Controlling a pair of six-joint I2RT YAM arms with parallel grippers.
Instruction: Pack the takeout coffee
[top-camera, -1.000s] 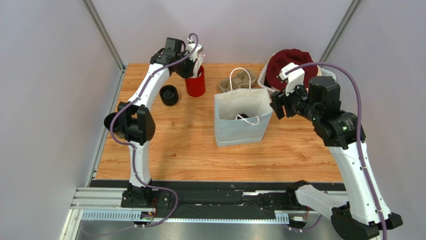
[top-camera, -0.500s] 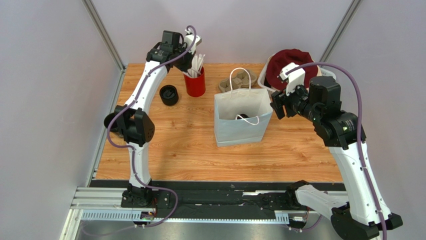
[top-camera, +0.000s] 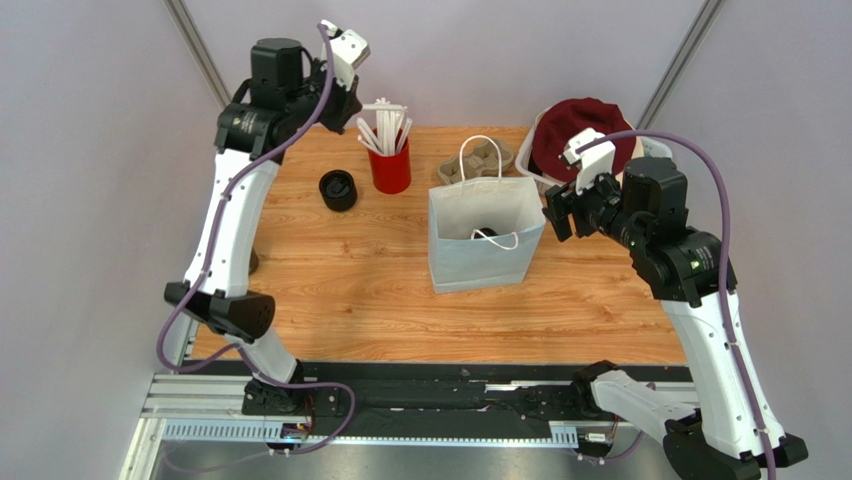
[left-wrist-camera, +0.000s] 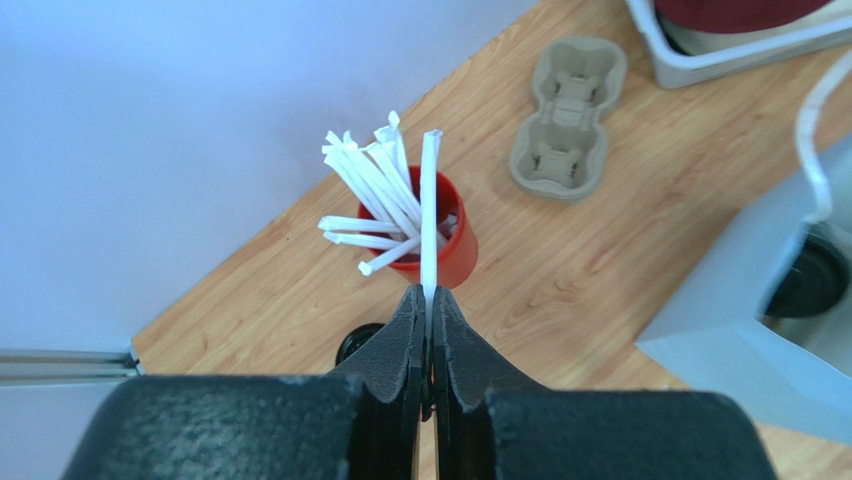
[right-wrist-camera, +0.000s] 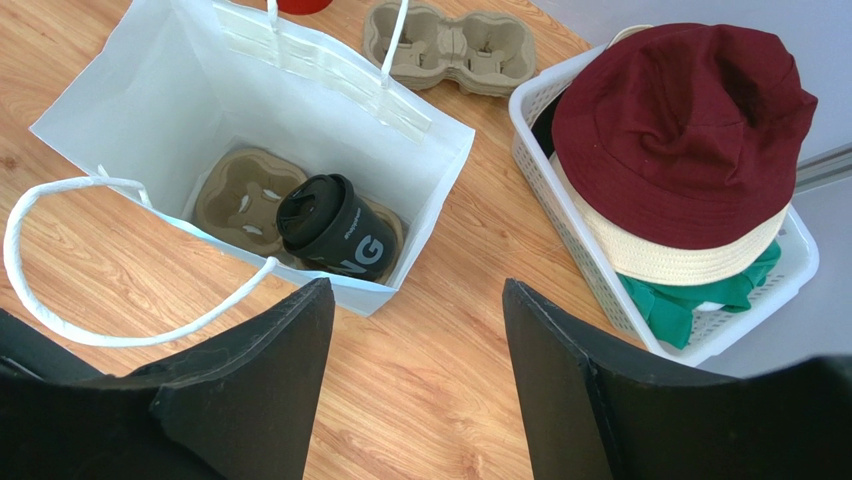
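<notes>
The takeout coffee (right-wrist-camera: 335, 225), a dark cup with white lettering and a black lid, sits tilted in a cardboard tray (right-wrist-camera: 240, 200) at the bottom of the white paper bag (right-wrist-camera: 300, 60). From the top view only its lid (top-camera: 485, 235) shows inside the bag (top-camera: 485, 265). My right gripper (right-wrist-camera: 415, 290) is open and empty, hovering just right of the bag's rim (top-camera: 556, 215). My left gripper (left-wrist-camera: 428, 300) is shut on one white straw (left-wrist-camera: 430, 210), held high above the red cup of straws (left-wrist-camera: 440, 255), at the back left (top-camera: 350, 108).
A squat black round piece (top-camera: 338, 190) lies left of the red cup (top-camera: 390, 168). A spare cardboard tray (top-camera: 487, 160) lies behind the bag. A white basket (right-wrist-camera: 560, 200) with a maroon hat (right-wrist-camera: 690, 120) stands at the back right.
My left arm has risen and swung back to the left, drawing one straw up out of the red cup. The right arm has barely moved.
</notes>
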